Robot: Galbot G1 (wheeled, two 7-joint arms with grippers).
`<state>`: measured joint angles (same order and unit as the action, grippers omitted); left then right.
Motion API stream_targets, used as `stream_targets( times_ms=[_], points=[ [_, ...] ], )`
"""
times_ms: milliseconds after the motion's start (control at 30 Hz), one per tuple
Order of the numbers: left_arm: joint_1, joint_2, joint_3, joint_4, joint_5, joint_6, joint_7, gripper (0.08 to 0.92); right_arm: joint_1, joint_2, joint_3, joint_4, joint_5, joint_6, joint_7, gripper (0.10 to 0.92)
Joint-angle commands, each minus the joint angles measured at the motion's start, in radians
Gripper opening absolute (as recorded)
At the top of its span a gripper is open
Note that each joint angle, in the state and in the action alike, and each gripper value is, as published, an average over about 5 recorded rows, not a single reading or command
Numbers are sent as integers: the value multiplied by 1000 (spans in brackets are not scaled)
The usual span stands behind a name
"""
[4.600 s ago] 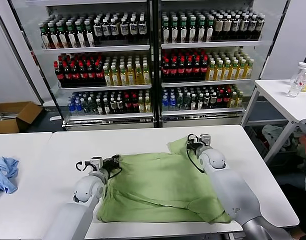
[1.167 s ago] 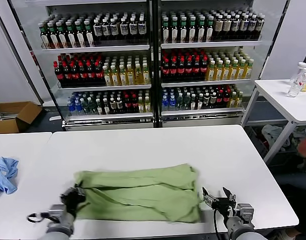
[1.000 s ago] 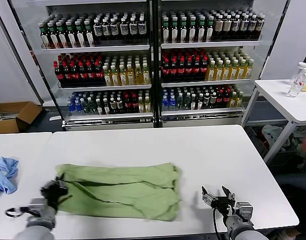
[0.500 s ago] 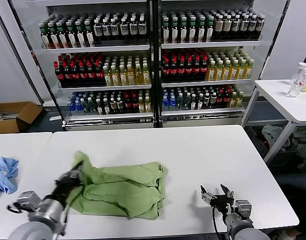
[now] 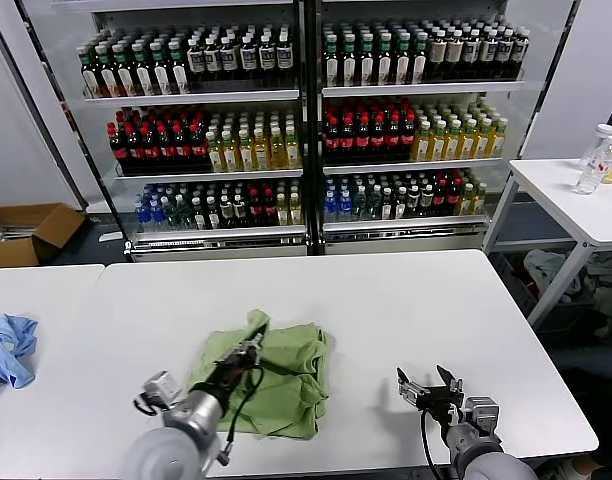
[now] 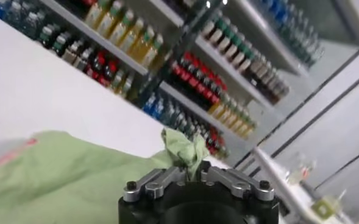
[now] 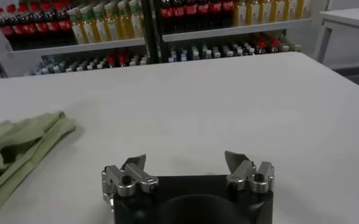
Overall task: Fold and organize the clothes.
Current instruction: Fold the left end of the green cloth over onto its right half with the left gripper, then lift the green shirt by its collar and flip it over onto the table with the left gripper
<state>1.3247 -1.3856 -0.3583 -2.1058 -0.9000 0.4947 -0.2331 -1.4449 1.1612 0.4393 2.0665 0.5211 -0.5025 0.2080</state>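
Observation:
The light green polo shirt (image 5: 281, 375) lies bunched and folded on the white table (image 5: 406, 300), left of the middle. My left gripper (image 5: 251, 347) is shut on an edge of the shirt and holds it lifted over the pile; in the left wrist view a green fold (image 6: 182, 149) stands up between the closed fingers. The shirt's edge shows in the right wrist view (image 7: 21, 143). My right gripper (image 5: 426, 385) is open and empty near the table's front right, apart from the shirt; it also shows in the right wrist view (image 7: 185, 164).
A light blue cloth (image 5: 8, 348) lies on the neighbouring table at far left. Glass-door fridges full of bottles (image 5: 306, 120) stand behind the table. A side table with bottles (image 5: 596, 160) is at the right. A cardboard box (image 5: 26, 232) sits on the floor.
My left gripper has carried the shirt's left end up and to the right, folding it over the rest into a shorter pile. The right gripper has let go and stays open at front right.

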Motion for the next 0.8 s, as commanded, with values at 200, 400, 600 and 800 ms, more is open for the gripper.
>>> stream_targets(
  times_ms=[200,400,600,800],
  points=[
    [0,-25,217,-43,141,-26,-18,414,8,13,4,-16,3,2,-1,823],
    [41,37,26,-20,330,-85,-23,596,14,20,5,-18,1,3,-2,823],
    [92,166,-195,107,453,-137,-10,746,22,25,-1,-31,-4,8,-5,823],
    [119,216,-254,159,386,-101,44,821,28,25,-8,-45,-18,16,-6,823]
  ],
)
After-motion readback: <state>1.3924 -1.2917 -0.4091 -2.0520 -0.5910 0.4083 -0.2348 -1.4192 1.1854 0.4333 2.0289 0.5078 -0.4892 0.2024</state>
